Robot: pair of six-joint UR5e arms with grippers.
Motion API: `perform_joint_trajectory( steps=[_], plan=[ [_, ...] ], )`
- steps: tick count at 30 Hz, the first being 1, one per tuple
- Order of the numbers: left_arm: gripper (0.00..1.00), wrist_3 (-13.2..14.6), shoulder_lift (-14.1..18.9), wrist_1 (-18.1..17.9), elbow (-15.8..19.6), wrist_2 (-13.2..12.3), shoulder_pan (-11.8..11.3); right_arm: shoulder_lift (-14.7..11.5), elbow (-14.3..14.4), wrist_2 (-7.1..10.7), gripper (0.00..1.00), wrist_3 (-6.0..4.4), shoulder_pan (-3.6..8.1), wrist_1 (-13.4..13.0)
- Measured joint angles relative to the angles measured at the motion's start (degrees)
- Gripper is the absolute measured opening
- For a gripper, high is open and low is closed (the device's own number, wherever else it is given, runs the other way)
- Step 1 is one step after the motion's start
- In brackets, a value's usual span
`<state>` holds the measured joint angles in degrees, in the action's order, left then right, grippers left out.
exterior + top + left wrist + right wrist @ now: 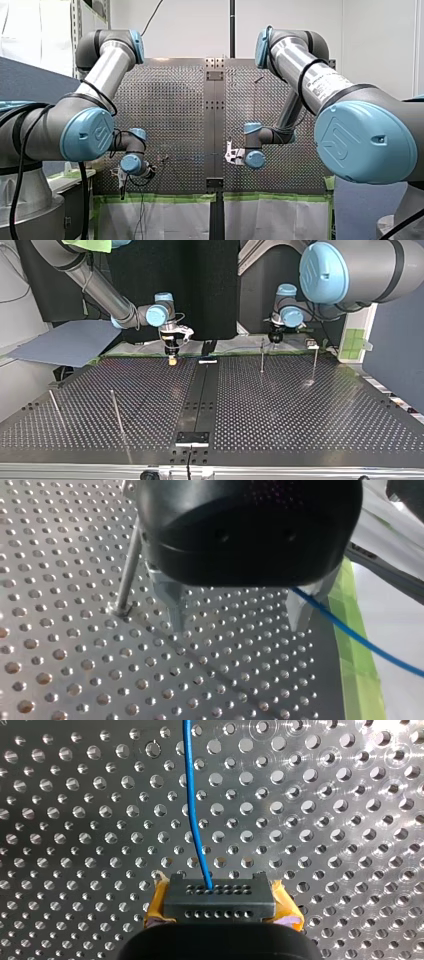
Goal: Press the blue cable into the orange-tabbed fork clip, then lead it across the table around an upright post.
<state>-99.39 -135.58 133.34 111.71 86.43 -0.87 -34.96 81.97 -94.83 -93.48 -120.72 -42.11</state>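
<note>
right wrist view: cable end hidden

A perforated metal tabletop with a dark strip down its middle fills the top view, a grey board lies at upper left, and green tape edges white sheeting along the front view's bottom.
</note>
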Motion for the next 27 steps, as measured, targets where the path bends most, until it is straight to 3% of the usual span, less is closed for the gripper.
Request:
perform_joint_trajectory(
  steps=[11, 21, 27],
  plan=[
    [1.0, 1.13, 3.42, -1.43, 3.64, 0.21, 0.05, 0.06, -0.01, 0.16, 0.0, 0.08, 0.0, 0.04],
    [1.0, 4.64, 4.59, -3.56, 7.96, -2.65, 0.78, 0.05, -0.08, 0.17, 0.0, -0.11, 0.07, 0.17],
    [1.0, 4.89, 5.72, -4.85, 9.3, -2.51, 0.71, 0.06, -0.1, 0.21, 0.0, -0.11, 0.12, 0.28]
  ],
)
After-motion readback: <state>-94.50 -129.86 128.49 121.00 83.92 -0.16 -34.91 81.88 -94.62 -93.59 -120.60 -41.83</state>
